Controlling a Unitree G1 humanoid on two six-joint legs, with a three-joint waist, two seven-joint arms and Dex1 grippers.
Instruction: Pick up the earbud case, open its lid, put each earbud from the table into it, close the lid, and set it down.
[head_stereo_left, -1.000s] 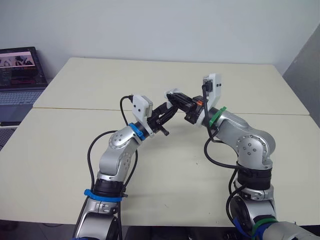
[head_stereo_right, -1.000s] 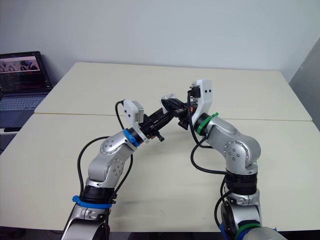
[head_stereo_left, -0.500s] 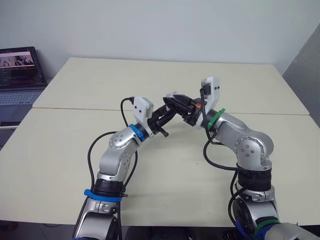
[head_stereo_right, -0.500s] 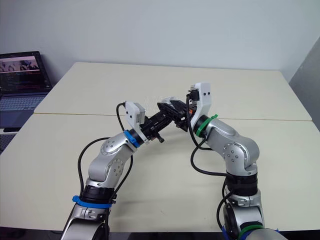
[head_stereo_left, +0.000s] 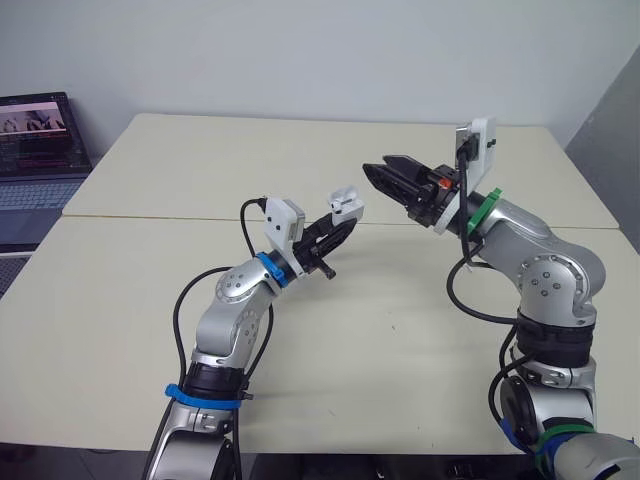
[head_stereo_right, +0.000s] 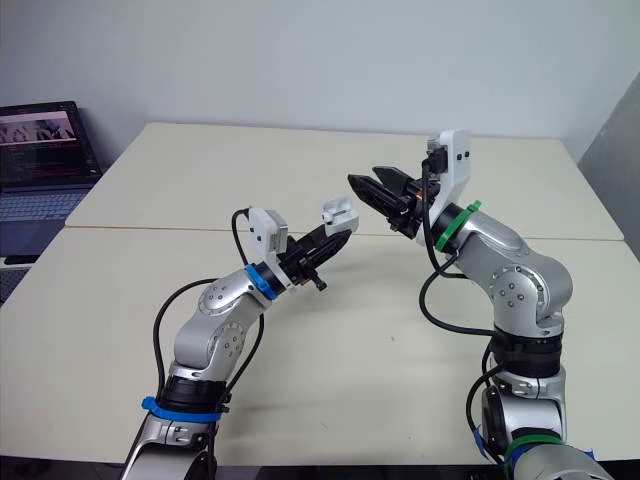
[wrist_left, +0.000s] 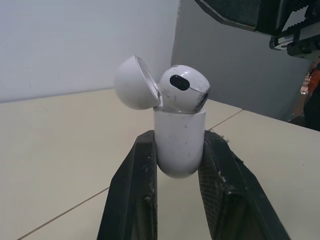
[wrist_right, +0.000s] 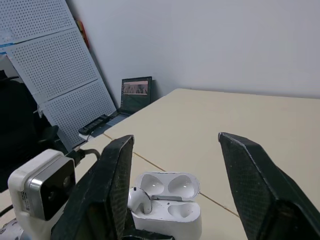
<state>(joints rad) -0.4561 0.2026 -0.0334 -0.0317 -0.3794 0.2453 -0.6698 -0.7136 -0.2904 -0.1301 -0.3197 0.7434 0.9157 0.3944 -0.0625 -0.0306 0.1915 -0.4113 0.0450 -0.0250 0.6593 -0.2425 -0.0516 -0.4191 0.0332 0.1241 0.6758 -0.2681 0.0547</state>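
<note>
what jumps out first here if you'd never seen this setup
The white earbud case catches the eye first, pinched in the left gripper above the middle of the table, its lid flipped open and one earbud seated inside. Facing it, a little apart, is the right gripper, fingers open and holding nothing. An open laptop sits off to the far left, beyond the table.

White earbud case (wrist_left: 179, 150) — black-fingered left end effector (wrist_left: 180, 136) — cream table (head_stereo_left: 160, 170).
</note>
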